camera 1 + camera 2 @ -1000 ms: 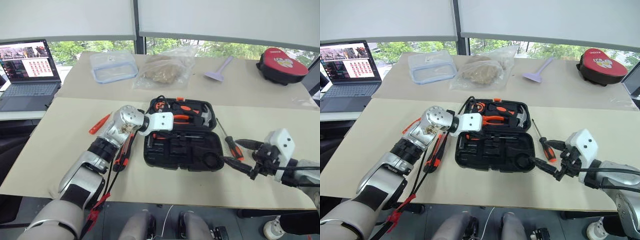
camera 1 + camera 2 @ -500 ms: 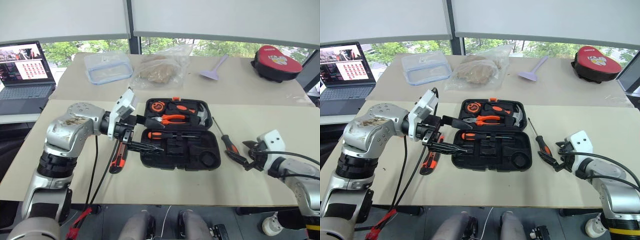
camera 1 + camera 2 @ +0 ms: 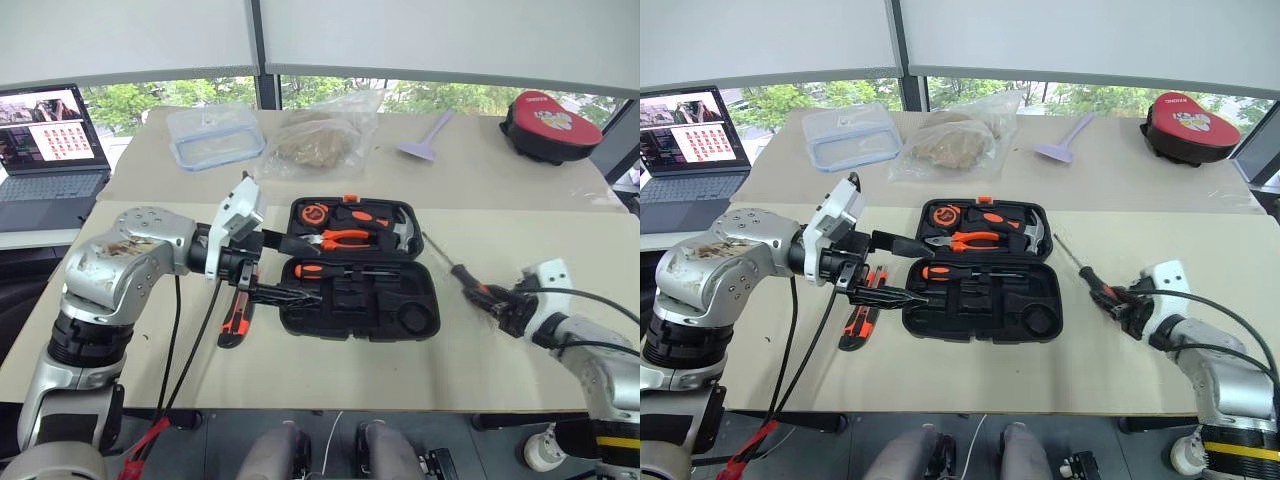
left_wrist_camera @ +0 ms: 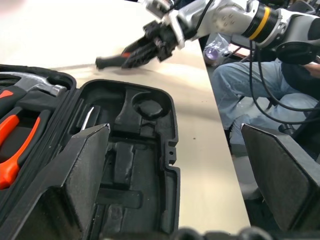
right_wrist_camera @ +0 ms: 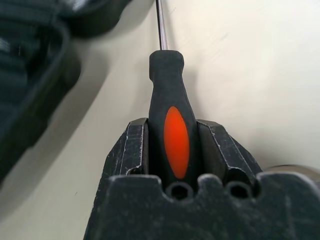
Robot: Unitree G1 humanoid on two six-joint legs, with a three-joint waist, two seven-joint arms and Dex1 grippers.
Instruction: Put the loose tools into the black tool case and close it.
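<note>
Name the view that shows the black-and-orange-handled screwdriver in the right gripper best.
The right wrist view: the black-and-orange-handled screwdriver sits close up, handle clamped between the right gripper's fingers. The eye views show it small on the table; the left wrist view shows it far off.

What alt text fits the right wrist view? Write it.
The right gripper is shut on a black-and-orange-handled screwdriver, whose metal shaft points away over the beige table. An edge of the black tool case lies beside it.
</note>
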